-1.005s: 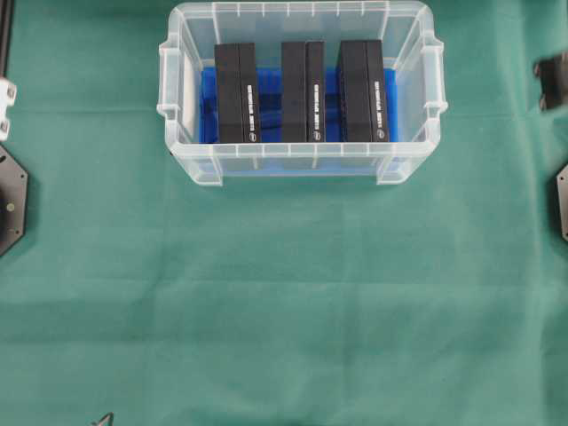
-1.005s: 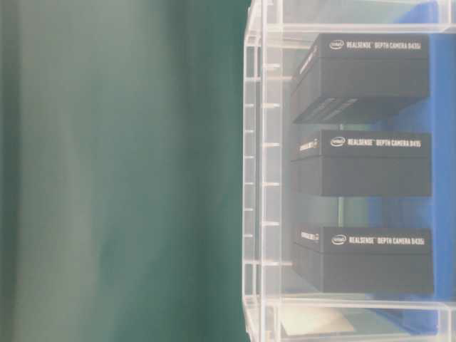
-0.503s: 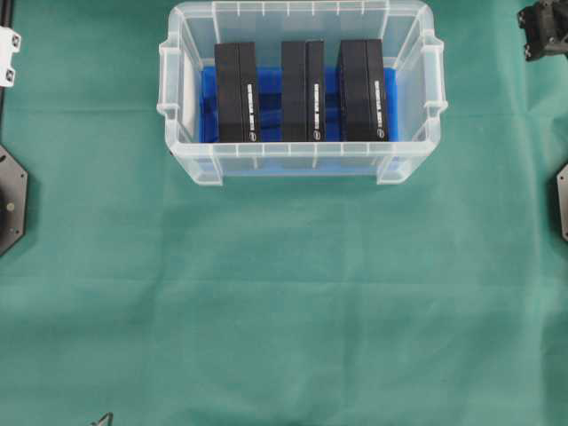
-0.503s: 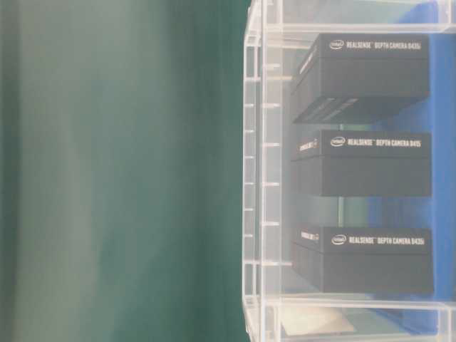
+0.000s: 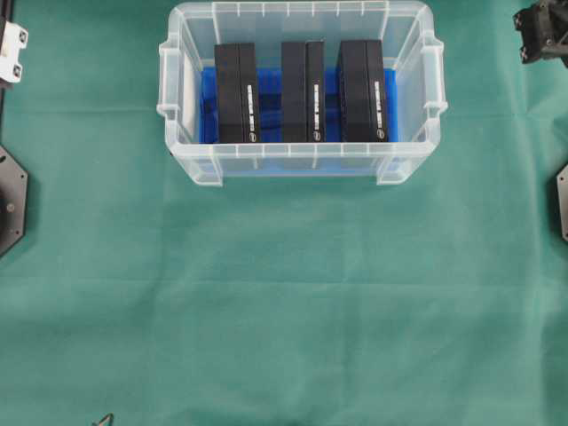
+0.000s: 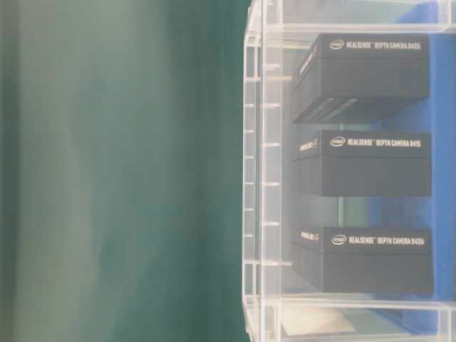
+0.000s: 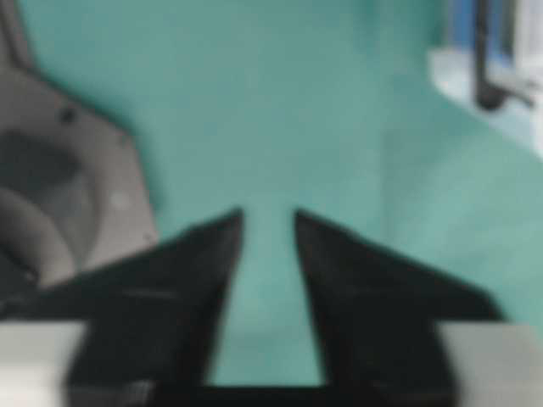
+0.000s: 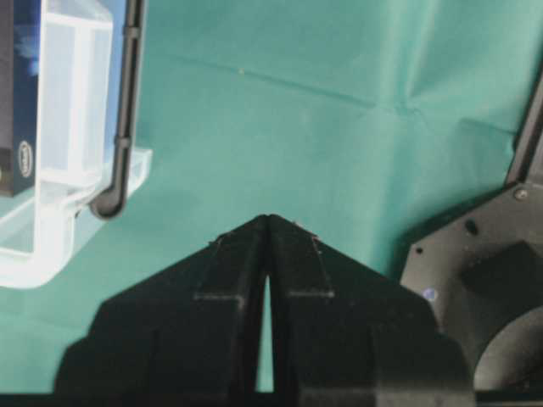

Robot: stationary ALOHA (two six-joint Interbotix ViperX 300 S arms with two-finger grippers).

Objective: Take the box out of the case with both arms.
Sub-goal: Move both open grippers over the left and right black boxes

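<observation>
The case (image 5: 302,164), clear plastic with a blue floor, stands at the far middle of the green cloth. Three black boxes (image 5: 236,93) (image 5: 303,90) (image 5: 362,90) stand on edge inside it, side by side; the table-level view shows them through the case wall (image 6: 260,178). In the left wrist view my left gripper (image 7: 268,216) hangs open over bare cloth, well away from the case corner (image 7: 501,76). My right gripper (image 8: 269,217) is shut on nothing, its tips touching, with the case corner (image 8: 51,170) off to its left.
Parts of both arms show at the far corners, the left arm (image 5: 11,40) and the right arm (image 5: 543,31). The arm bases (image 5: 11,200) (image 5: 561,200) sit at the side edges. A small dark item (image 5: 105,419) lies at the near edge.
Both arm parts have moved toward the far side of the overhead view, the left one drifting slightly inward. The case and the boxes have not moved.
</observation>
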